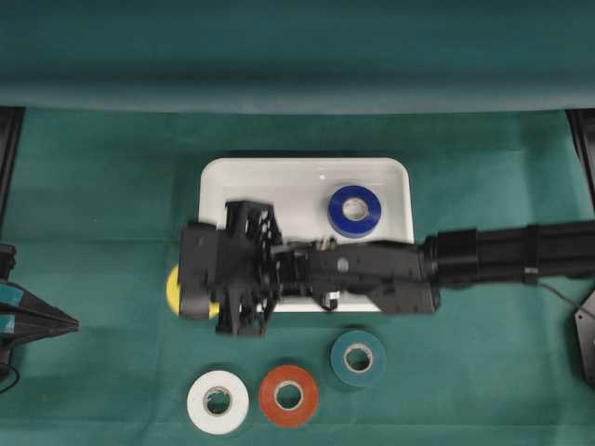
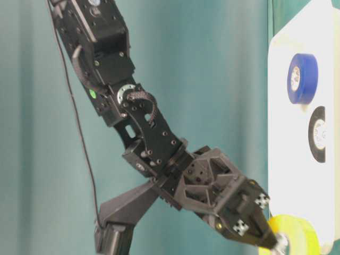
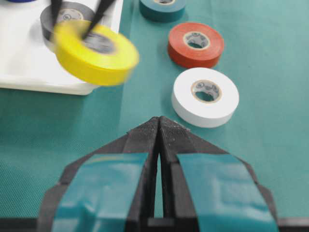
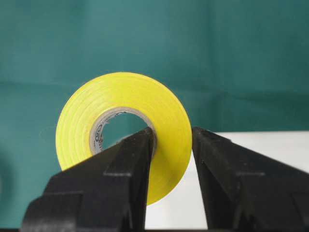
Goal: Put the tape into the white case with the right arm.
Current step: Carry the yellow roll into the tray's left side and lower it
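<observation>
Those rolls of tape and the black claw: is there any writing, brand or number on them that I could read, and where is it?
Nothing can be read as words.
White roll of tape: dark print on its cardboard core, too small to read.
Red roll of tape: the same, too small.
Yellow roll of tape held in the right claw: marks on the core, blurred.
Right claw's fingers: black-and-white checkered squares, not text.
</observation>
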{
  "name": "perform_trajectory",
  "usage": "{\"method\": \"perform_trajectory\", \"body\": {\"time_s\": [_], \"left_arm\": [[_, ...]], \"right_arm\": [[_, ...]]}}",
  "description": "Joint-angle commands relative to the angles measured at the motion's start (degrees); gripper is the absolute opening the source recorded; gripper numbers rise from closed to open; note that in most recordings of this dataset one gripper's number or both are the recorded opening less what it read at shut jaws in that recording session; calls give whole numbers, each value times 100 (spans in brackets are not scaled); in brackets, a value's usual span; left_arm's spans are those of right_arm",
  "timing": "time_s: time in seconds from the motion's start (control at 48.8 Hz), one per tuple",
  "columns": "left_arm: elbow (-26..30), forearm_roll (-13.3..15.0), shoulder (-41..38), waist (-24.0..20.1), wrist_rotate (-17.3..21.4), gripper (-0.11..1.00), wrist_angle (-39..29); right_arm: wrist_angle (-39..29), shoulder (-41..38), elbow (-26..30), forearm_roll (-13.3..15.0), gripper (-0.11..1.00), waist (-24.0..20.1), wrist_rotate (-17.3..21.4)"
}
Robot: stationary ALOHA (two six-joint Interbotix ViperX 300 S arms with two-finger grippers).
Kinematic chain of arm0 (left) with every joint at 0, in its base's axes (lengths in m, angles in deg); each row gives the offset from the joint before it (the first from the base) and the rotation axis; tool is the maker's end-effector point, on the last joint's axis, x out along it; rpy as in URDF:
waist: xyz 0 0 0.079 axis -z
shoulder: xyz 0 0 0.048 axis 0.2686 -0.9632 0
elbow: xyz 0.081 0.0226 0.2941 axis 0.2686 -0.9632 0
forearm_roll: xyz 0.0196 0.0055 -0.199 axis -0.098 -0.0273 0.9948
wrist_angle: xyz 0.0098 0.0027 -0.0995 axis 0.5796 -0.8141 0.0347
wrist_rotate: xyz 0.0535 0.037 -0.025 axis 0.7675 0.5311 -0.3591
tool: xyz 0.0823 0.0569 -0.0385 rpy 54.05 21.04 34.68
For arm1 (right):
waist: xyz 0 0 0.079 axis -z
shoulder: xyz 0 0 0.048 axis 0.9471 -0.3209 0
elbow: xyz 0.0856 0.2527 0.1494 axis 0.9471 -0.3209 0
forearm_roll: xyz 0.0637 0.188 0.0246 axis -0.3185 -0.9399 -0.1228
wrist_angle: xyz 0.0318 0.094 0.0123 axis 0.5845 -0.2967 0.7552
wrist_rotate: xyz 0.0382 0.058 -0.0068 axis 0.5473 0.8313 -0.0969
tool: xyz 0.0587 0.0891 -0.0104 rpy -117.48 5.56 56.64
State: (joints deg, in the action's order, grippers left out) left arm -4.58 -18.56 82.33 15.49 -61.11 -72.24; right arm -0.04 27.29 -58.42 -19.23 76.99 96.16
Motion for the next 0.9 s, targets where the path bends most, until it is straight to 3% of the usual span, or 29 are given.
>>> {"method": "perform_trajectory", "body": {"time_s": [0.0, 0.369, 0.697, 0.881], "left_arm": [[70, 9, -53, -18, -9, 0, 53], [70, 9, -53, -9, -9, 0, 53], [70, 18, -53, -9, -9, 0, 53], [70, 9, -53, -9, -9, 0, 53]], "right_arm": [[149, 290, 70, 70, 1, 211, 18], [422, 281, 62, 114, 1, 853, 9], [378, 325, -26, 123, 1, 853, 9], [290, 571, -431, 123, 1, 896, 44]]}}
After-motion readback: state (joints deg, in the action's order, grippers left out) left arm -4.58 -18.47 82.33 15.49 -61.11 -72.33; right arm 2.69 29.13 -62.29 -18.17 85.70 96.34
